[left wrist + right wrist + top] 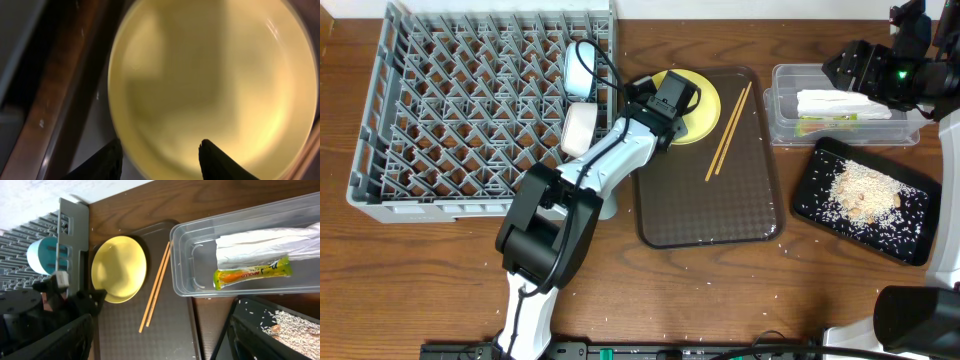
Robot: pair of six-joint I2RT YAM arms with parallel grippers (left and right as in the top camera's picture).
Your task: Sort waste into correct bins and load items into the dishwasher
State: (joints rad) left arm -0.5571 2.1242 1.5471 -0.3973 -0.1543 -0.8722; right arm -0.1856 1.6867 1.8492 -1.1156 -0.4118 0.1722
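One grey dish rack [450, 110] fills the left side of the table [420, 280]. Two pieces stand on edge near its right wall: one light blue bowl [582, 66] and, just nearer the camera, one white bowl [578, 130].

The left gripper [160, 150] reaches over that wall to the single yellow plate [708, 108]. Its two fingers are partly open, their tips at the plate's near rim, and it holds nothing. The plate lies flat in the far left corner of the one brown serving tray [720, 210].

Just right of the plate, also on the brown tray, lie two wooden chopsticks [728, 132]. They lie side by side, and their long axis runs from the far right down to the near left.

Further right stands one clear tub [782, 110], long side left to right. Inside it are one white paper wrapper [840, 102] and one green-and-yellow sachet [830, 118], both lengthwise along the tub, the sachet on the nearer side.

Nearer than the tub lies one black tray [912, 225], skewed so that its long axis falls from far left to near right. It holds a heap of beige rice-like scraps [865, 192], with loose grains scattered around the heap.

The right gripper [842, 66] hangs above the tub's far edge, fingers wide apart and empty.
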